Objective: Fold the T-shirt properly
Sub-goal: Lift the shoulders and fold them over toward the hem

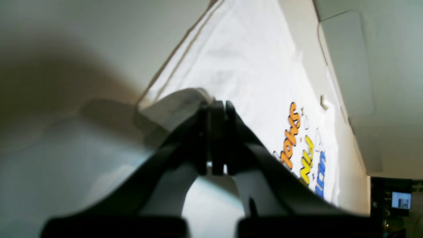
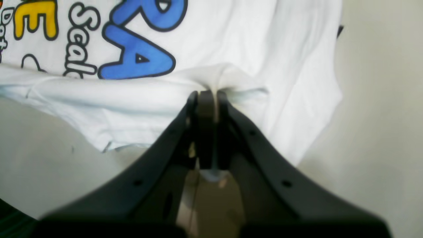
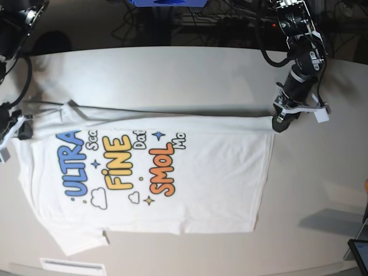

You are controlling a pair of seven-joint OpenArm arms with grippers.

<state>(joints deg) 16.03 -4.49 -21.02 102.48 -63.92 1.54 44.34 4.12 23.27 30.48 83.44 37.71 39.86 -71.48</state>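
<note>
Behind the pale tabletop (image 3: 172,69) we are seeing a dark strip of tangled cables (image 3: 230,20) and a blue object (image 3: 167,3) at the far edge. A small lit screen (image 1: 401,200) is glowing in the dark corner of the left wrist view, and a tablet corner (image 3: 361,253) is poking in at the near right of the base view.

We are looking at the T-shirt (image 3: 190,172) lying print-up across the middle of the table, its "ULTRA", "FINE" and "SMOL" lettering running sideways. Nothing is lying on the cloth. Bare table is stretching wide beyond the far edge of the shirt and to the right of the hem.

The left gripper (image 3: 280,122) is pinching the far hem corner with its black jaws drawn together, the cloth curling up over its tip. The right gripper (image 2: 207,96) is clamping a bunched ridge of white fabric beside the blue letters; in the base view it is sitting at the left frame edge, by the shoulder.

The fabric is looking soft and matte, wrinkling near the sleeve (image 3: 83,241), while the far edge is running taut and straight between both grips.
</note>
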